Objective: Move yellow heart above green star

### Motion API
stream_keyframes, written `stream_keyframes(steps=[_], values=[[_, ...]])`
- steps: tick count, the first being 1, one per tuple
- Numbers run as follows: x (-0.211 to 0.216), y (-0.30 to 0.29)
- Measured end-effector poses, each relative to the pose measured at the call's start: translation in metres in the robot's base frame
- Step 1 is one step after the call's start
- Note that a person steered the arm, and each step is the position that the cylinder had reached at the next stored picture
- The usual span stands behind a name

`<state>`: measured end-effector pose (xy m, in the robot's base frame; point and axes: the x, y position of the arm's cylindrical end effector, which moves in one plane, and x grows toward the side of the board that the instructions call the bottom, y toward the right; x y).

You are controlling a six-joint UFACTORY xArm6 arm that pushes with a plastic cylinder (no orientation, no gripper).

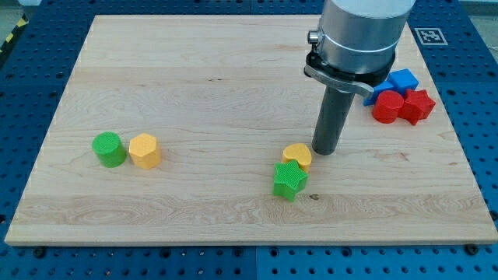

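The yellow heart [298,155] lies on the wooden board just above the green star [289,180] and touches or nearly touches its upper edge. The star sits below and slightly to the left of the heart, a little right of the board's middle. My tip [324,151] rests on the board just right of the yellow heart, close to its right side; whether it touches is not clear. The dark rod rises from there to the grey arm at the view's top.
A green cylinder [109,149] and a yellow hexagon block [145,150] stand side by side at the view's left. A blue block [400,81], a red cylinder [387,106] and a red star-like block [418,106] cluster at the board's [194,78] right edge.
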<state>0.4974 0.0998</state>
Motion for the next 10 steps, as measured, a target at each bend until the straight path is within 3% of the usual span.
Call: stream_keyframes(steps=[1,2,3,10], values=[[0.023,0.048],[0.038,0.028],[0.038,0.0],[0.004,-0.03]])
